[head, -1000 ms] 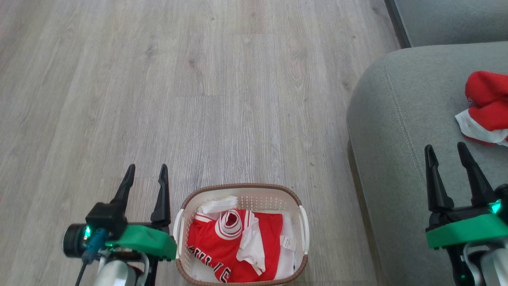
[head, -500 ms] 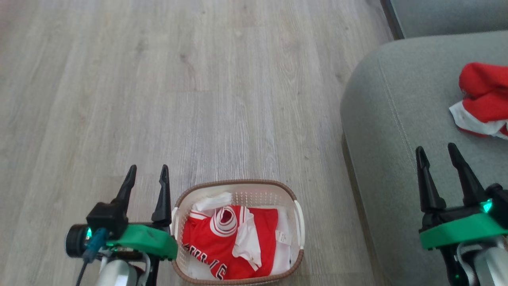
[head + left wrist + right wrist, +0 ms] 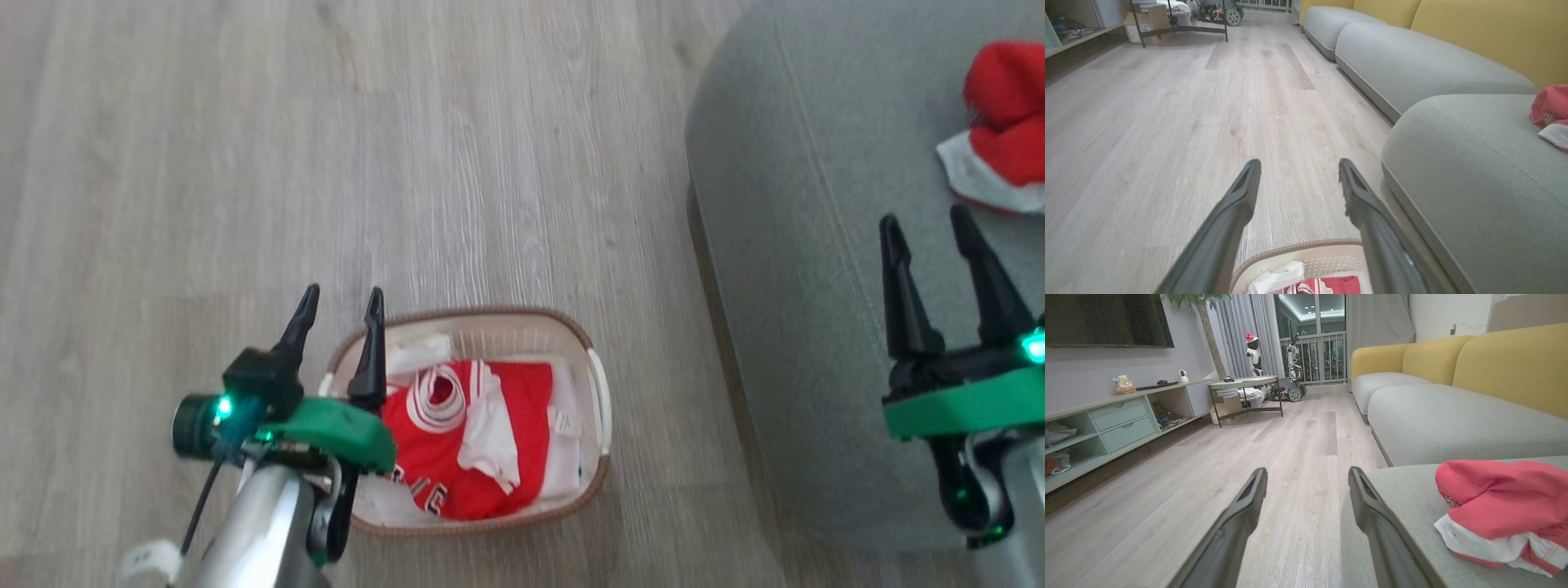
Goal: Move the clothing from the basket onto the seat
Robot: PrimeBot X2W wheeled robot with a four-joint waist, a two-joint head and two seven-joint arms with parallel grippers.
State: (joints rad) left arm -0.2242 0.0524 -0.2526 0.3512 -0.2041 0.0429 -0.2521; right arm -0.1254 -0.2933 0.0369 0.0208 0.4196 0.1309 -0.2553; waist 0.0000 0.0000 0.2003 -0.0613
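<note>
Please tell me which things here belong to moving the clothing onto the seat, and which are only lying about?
Belonging to the job: the basket, the red jersey inside it, the red garment lying on the seat, the open left gripper.
Only lying about: the yellow backrest, the drawer unit, the small table, the television.

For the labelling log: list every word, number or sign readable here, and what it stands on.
Nothing reads whole.
Dark lettering on the red jersey in the basket: partly hidden by folds, blurred, unreadable.
White tag on that jersey: too small to read.
Small dark print on the red garment on the seat: too small to read.
</note>
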